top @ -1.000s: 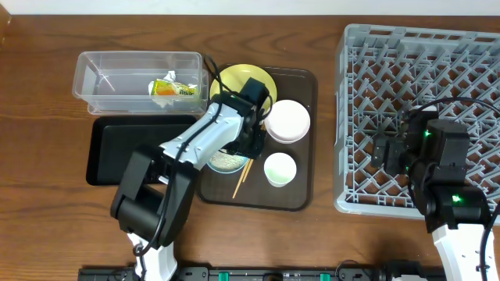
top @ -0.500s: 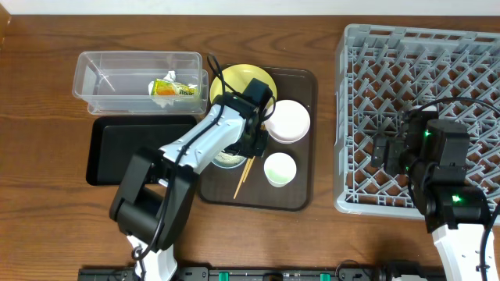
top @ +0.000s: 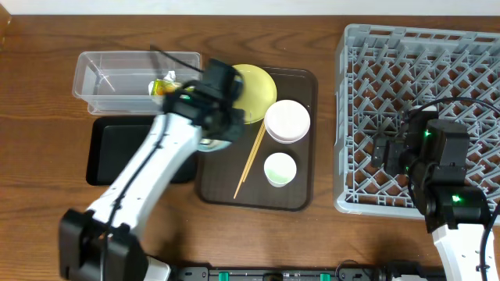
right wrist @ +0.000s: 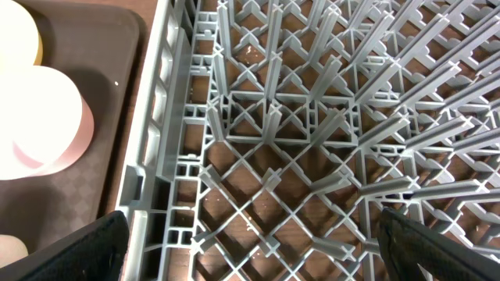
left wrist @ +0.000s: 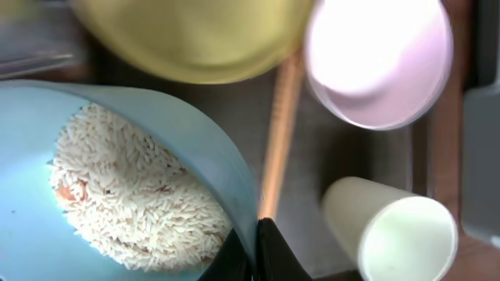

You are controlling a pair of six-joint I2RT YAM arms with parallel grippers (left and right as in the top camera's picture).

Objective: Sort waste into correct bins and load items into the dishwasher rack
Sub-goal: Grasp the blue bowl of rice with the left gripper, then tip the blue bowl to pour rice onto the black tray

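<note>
Though arm [top: 148, 168] mostly hides blue bowl [left wrist: 207, 144] overhead, left jaws pinch its rim; right jaws gape, empty.

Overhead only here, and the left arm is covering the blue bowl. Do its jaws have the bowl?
Observer: Yes. The left wrist view shows the left jaws pinched on the rim of the light blue bowl, one on each side of it.
Operator: Anything in it?
Observer: A heap of white rice fills the bottom.
Operator: And the right jaws over the rack?
Observer: Open and holding nothing, by the right wrist view. Only bare pegs of the dishwasher rack show below them.
</note>
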